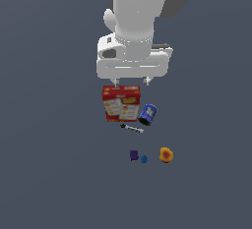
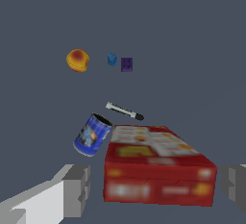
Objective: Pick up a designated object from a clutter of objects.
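The orange-yellow fruit with a red blush (image 1: 166, 155) lies on the grey floor at the near right of the clutter, apart from the rest; it also shows in the wrist view (image 2: 78, 60). My gripper (image 1: 132, 81) hangs open and empty above the far end of the red cracker box (image 1: 121, 103), well away from the fruit. In the wrist view its two grey fingers (image 2: 77, 189) stand wide apart on either side of the box (image 2: 156, 165).
A blue can (image 1: 147, 114) lies tilted beside the box. A thin black-white marker (image 1: 132, 128) lies in front of them. A tiny purple block (image 1: 134, 155) and a tiny blue ball (image 1: 143, 159) sit just to the exterior view's left of the fruit.
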Robot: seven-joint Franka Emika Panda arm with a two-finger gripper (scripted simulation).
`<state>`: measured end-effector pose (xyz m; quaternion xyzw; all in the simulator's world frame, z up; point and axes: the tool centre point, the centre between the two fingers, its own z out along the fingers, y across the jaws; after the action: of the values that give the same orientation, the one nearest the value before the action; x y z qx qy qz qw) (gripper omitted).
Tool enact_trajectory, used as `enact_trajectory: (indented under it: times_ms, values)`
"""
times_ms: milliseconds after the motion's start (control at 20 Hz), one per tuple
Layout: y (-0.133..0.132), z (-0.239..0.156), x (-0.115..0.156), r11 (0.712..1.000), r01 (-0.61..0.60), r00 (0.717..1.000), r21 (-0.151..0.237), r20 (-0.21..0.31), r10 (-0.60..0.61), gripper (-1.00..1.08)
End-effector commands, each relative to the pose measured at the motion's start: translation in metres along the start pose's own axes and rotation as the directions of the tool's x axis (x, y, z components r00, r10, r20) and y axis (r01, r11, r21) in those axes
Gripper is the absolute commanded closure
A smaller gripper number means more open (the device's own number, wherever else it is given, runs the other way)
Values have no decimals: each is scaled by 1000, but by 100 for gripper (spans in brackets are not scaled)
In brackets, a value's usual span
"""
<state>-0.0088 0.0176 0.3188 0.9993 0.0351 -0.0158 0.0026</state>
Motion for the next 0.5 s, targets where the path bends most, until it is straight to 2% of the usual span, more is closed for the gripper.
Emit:
enact_trajectory:
  times_ms: [0,450]
  values:
    - [-2,2,3,1000,-1,1000,0,0,1,-92]
    - [-18,26,35,1000,-22,1000,-3,-5,22,-92]
